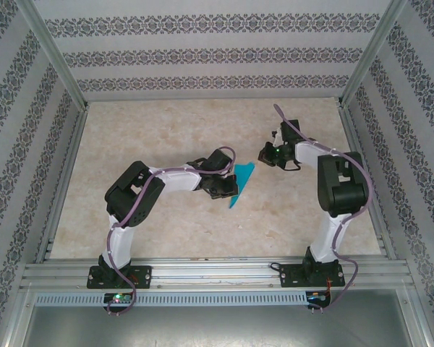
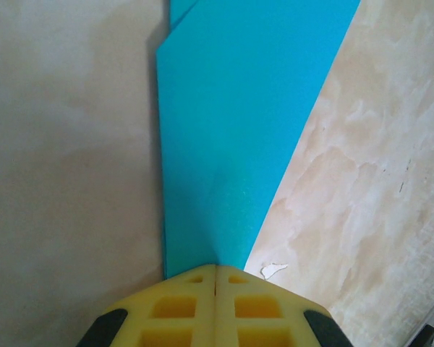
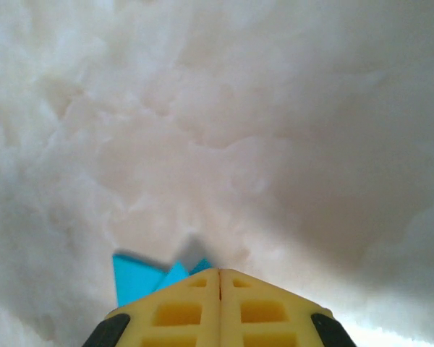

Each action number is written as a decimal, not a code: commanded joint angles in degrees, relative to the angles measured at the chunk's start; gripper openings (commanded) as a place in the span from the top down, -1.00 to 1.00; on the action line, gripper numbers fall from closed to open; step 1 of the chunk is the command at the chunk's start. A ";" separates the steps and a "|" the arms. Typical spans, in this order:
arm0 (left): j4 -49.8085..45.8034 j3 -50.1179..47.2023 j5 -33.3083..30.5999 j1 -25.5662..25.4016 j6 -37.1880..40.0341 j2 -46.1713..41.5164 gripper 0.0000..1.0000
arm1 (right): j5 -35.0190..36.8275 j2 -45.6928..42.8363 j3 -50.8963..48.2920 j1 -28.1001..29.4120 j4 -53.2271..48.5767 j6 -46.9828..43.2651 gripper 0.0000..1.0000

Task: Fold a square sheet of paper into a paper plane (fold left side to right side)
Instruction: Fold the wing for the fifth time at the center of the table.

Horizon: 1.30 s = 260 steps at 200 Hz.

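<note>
Tabletop (image 1: 152, 137) in a pale marble pattern lies between patterned walls (image 1: 29, 144), with both arms bolted at its near edge. The left arm (image 1: 134, 199) reaches toward the middle. The left gripper (image 2: 215, 269) has its yellow fingers pressed fully together, their tips at the narrow end of the teal-blue paper (image 2: 231, 130). Whether that end is pinched between them or merely lies under them cannot be told. The paper lies flat near the table's centre as a folded, tapering shape, wider at its far end, with a layered edge showing at its far left. A small white scrap (image 2: 273, 270) sits on the table just right of the fingertips. Right of the paper, the right gripper (image 3: 219, 273) is likewise fully closed with nothing between its fingers, close over the table, a corner of the paper just beside it on its left.
</note>
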 commanded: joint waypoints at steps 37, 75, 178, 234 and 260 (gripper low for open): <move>-2.37 -9.73 -4.40 -0.87 -6.27 1.40 1.00 | -2.80 -11.79 -10.42 6.89 -0.80 4.17 0.72; -1.66 -10.00 -4.25 -0.84 -6.70 1.74 1.00 | -5.85 -6.68 -9.97 12.06 3.26 6.41 0.89; 0.11 -8.72 -3.07 -0.41 -4.16 -3.28 0.93 | -1.02 2.34 -9.94 12.11 -0.52 3.87 0.98; -2.01 -10.10 -2.35 1.65 -3.24 -14.42 0.63 | -2.86 2.61 -13.42 12.57 1.21 4.50 1.00; -0.24 -13.09 2.28 2.05 -3.76 -17.41 0.71 | -4.04 2.25 -14.06 13.37 2.63 5.00 1.00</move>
